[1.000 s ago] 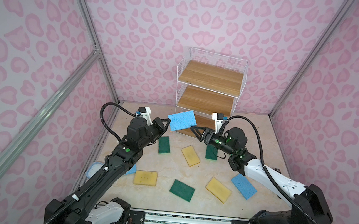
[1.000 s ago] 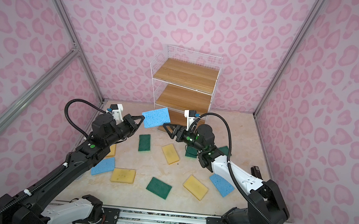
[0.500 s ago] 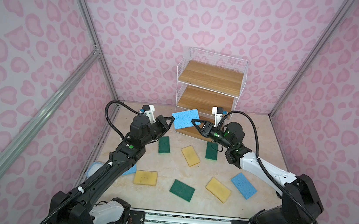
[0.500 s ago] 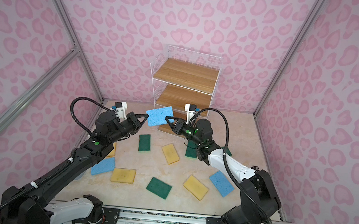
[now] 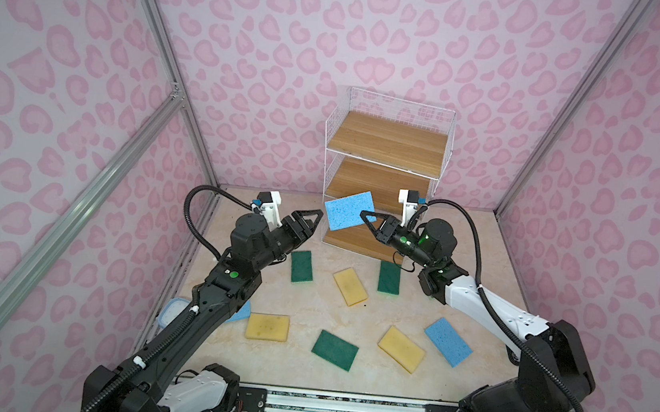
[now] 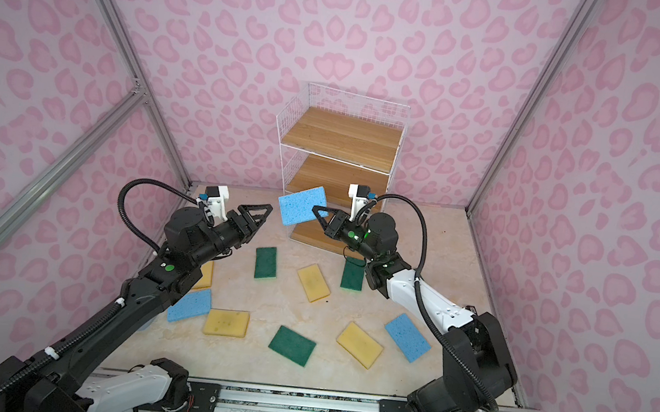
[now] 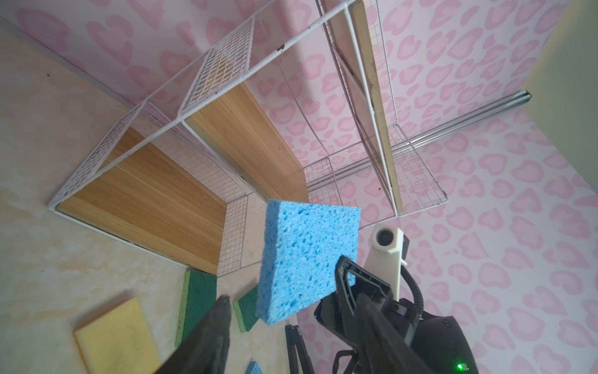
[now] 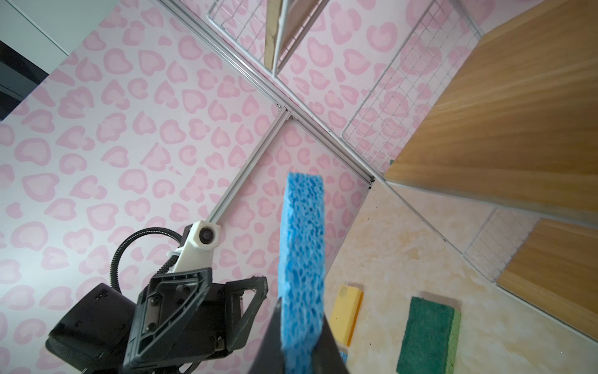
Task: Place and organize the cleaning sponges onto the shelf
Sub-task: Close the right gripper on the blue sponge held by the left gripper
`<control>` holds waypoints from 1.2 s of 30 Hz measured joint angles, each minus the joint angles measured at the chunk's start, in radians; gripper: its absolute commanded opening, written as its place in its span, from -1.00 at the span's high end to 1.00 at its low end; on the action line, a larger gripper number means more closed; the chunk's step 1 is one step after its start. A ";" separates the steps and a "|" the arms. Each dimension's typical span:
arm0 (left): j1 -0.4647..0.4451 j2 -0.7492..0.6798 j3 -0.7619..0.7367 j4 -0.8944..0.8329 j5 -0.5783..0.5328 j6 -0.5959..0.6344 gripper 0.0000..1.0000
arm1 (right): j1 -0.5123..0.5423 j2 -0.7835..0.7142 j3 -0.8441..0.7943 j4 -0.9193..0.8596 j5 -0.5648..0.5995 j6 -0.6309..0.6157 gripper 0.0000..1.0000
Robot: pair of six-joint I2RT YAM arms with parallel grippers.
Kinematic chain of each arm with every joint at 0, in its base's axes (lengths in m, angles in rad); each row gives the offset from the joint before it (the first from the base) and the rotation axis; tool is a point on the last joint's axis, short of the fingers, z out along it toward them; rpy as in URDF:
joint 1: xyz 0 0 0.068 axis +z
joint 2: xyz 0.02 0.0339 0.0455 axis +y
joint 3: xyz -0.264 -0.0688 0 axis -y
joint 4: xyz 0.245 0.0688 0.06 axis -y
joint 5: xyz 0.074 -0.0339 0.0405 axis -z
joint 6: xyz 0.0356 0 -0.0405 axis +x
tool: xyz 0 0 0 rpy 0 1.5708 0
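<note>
Since the earlier frame, my left end effector point(image 5: 315, 222) has let go and now stands wide, just beside the blue sponge point(image 5: 349, 216). My right end effector point(image 5: 364, 218) has closed on the sponge's side. The sponge hangs tilted, its long axis across the shelf point(image 5: 389, 142) front. The shelf lies just behind it, nearer to my right arm point(image 5: 477, 302).

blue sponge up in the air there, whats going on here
The right gripper is shut on a blue sponge, holding it up in front of the shelf. The left gripper stands open beside it, not touching. The other sponges lie scattered on the table, and the shelf boards in view are bare.
</note>
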 measured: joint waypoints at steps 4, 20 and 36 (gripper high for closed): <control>0.019 0.012 -0.029 0.010 0.060 -0.004 -0.06 | -0.003 -0.021 0.022 -0.035 -0.021 -0.011 0.74; -0.010 -0.068 0.095 -0.058 -0.003 0.563 -0.31 | -0.055 -0.029 0.292 -0.461 -0.098 -0.138 0.70; -0.053 -0.006 0.280 -0.122 -0.031 0.783 -0.04 | -0.113 -0.030 0.429 -0.665 -0.165 -0.181 0.69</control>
